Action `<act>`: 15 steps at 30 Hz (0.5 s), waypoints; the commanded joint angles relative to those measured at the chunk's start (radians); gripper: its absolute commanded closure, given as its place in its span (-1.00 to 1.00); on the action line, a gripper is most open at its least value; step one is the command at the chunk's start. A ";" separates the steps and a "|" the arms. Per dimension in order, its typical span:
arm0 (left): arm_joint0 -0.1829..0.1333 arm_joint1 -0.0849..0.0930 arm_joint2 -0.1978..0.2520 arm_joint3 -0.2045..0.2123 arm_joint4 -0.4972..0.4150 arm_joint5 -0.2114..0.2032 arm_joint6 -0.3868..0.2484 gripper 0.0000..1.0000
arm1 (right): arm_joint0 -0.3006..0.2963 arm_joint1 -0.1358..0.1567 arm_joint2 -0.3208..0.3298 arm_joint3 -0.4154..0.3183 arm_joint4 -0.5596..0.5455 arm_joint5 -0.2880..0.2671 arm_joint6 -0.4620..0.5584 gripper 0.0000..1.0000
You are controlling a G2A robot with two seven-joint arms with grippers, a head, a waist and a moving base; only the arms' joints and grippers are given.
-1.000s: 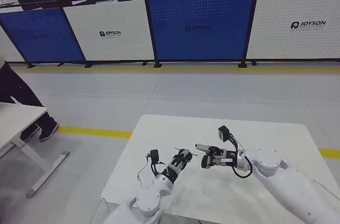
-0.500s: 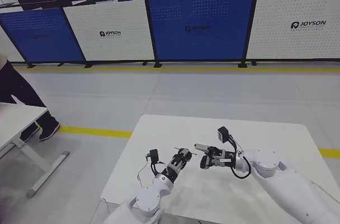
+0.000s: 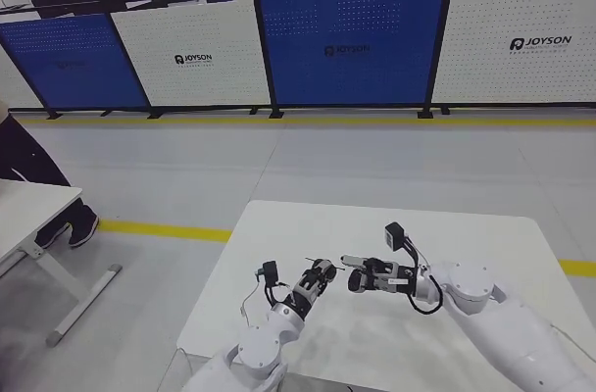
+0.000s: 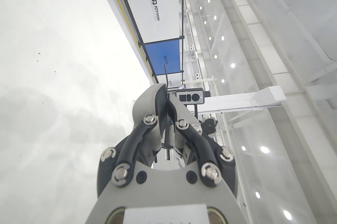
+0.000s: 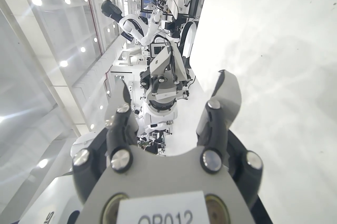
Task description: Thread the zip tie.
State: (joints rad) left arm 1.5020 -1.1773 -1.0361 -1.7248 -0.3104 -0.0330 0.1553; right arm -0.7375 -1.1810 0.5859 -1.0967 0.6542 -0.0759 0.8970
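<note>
Left wrist view has my left gripper (image 4: 166, 95) pinched shut on the thin black plastic zip tie (image 4: 165, 75) over the white table (image 3: 474, 235); I judge it light, springy and slick, best held near its tip, while my right gripper (image 5: 172, 80) hangs spread and empty just right of it.

Beyond the far edge of the surface (image 3: 455, 235), each white panel (image 3: 195, 34) and the blue panel (image 3: 347, 73) between them carries a printed logo and word, while a white sticker (image 5: 164, 206) at the base of the right claw (image 5: 173, 83) bears partly cropped characters.
</note>
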 commanded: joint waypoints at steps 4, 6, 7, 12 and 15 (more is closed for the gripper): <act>0.007 -0.002 -0.006 -0.006 0.006 0.002 -0.009 1.00 | -0.001 -0.009 0.010 0.008 -0.010 0.010 0.011 0.10; 0.009 -0.003 -0.008 -0.007 0.008 0.003 -0.011 1.00 | -0.002 -0.013 0.015 0.011 -0.015 0.012 0.014 0.10; 0.010 -0.004 -0.009 -0.007 0.009 0.003 -0.012 1.00 | -0.003 -0.014 0.018 0.012 -0.017 0.013 0.016 0.14; 0.012 -0.007 -0.012 -0.007 0.012 0.006 -0.014 1.00 | -0.008 -0.021 0.032 0.018 -0.029 0.018 0.024 0.30; 0.012 -0.009 -0.013 -0.007 0.014 0.009 -0.014 1.00 | -0.011 -0.025 0.039 0.020 -0.037 0.021 0.029 0.60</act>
State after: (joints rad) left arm 1.5139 -1.1861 -1.0483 -1.7315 -0.2969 -0.0251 0.1411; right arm -0.7473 -1.2046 0.6228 -1.0770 0.6191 -0.0558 0.9246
